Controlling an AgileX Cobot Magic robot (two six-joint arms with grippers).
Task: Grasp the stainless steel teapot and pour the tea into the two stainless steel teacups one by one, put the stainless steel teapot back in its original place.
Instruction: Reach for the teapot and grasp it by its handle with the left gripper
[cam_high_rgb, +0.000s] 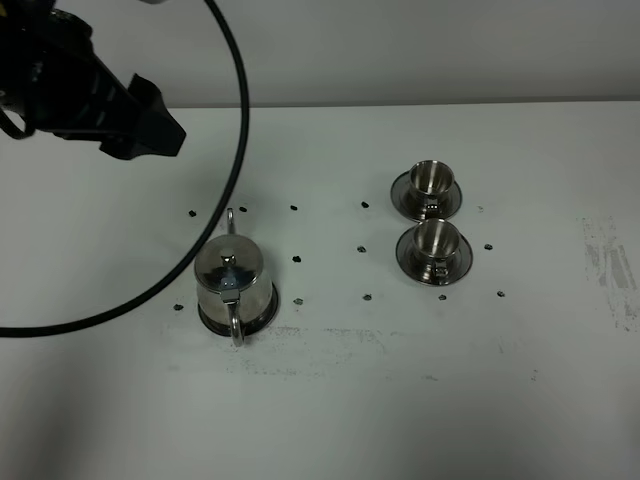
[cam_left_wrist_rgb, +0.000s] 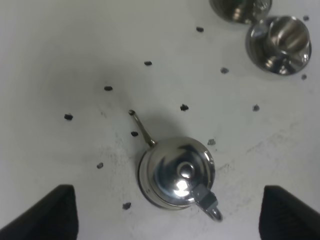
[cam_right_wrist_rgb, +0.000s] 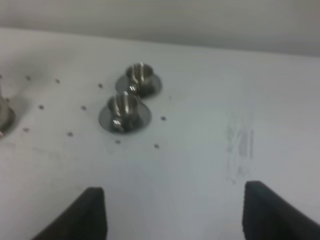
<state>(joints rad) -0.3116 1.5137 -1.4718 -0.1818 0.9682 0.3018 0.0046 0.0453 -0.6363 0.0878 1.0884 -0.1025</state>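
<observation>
The stainless steel teapot (cam_high_rgb: 233, 277) stands upright on its wide saucer (cam_high_rgb: 266, 314), left of the table's middle, its thin spout pointing to the far side and its loop handle toward the front. The two stainless steel teacups (cam_high_rgb: 432, 178) (cam_high_rgb: 435, 238) sit on small saucers to the right, one behind the other. My left arm (cam_high_rgb: 110, 100) hangs at the far left, high above the table. In the left wrist view my left gripper (cam_left_wrist_rgb: 165, 188) is open above the teapot (cam_left_wrist_rgb: 182, 172), well clear of it. My right gripper (cam_right_wrist_rgb: 172, 192) is open over bare table, short of both cups (cam_right_wrist_rgb: 124, 106) (cam_right_wrist_rgb: 140, 75).
Small black marks (cam_high_rgb: 297, 259) dot the white table around the teapot and cups. A black cable (cam_high_rgb: 238, 120) loops from the left arm over the table's left side. A scuffed grey patch (cam_high_rgb: 610, 265) lies at the right edge. A pale wall runs along the back.
</observation>
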